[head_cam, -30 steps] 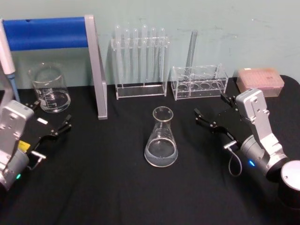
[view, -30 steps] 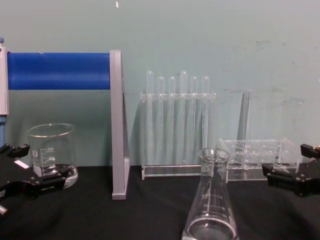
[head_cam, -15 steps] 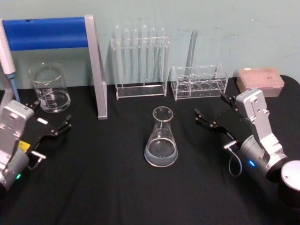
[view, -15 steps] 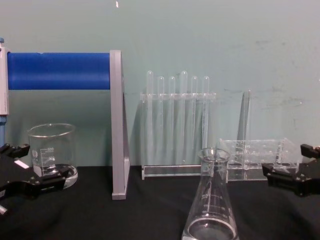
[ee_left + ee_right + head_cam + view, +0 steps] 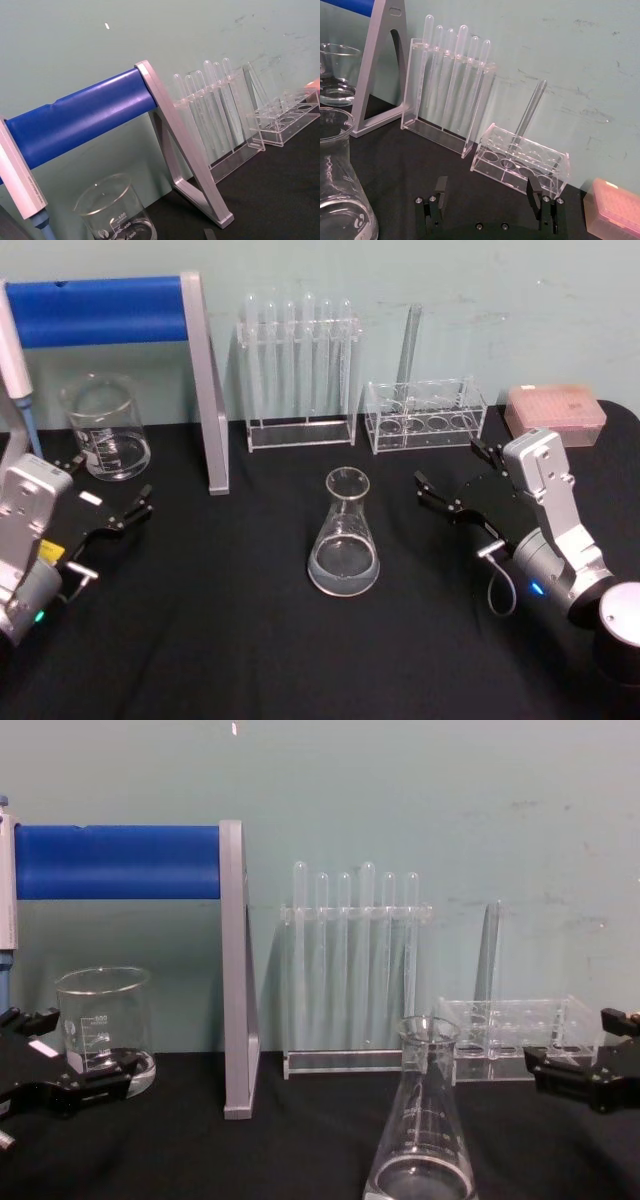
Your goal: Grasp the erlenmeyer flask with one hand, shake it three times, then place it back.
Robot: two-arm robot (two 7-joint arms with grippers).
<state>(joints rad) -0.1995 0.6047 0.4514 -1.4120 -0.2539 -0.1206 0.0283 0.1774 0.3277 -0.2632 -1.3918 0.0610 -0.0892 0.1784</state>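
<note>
Bench with glassware; both grippers idle, nothing held.
Left gripper (image 5: 108, 492) seen at lower left, fingers apart, near the beaker (image 5: 104, 428); erlenmeyer flask (image 5: 345, 536) stood upright at frame centre on the black table (image 5: 240, 640); right gripper (image 5: 455, 478) placed right of it, fingers apart, untouching.

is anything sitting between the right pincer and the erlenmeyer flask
Nothing visible. The right pincer is open to the right of the erlenmeyer flask, with only bare black table between them. The low tube rack stands farther back, out of that path.
</note>
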